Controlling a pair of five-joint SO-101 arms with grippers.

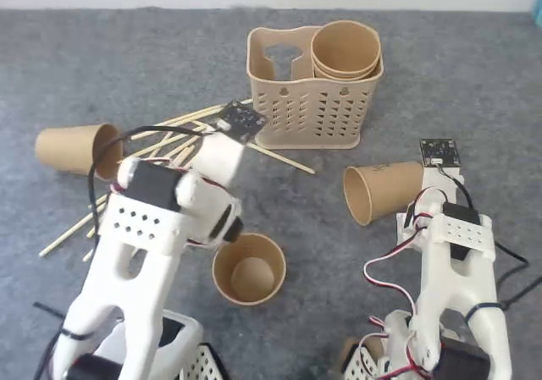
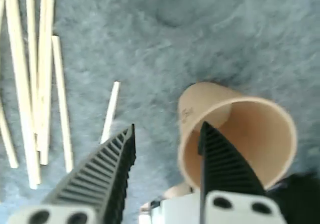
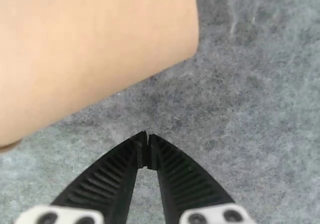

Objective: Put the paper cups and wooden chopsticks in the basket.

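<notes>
High camera looks down across the tabletop (image 1: 440, 84); wrist cameras hover close, the left sharing its chopsticks (image 2: 44, 84).

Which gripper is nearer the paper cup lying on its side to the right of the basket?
Right. The right gripper, shut, sits just beside the paper cup; the left gripper, open, is far off by the chopsticks.

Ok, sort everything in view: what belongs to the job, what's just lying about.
Job: basket; stacked cups in it; cup lying at far left; upright cup in front; cup lying at right; chopsticks.
Just there: grey mat; arm wiring.
</notes>
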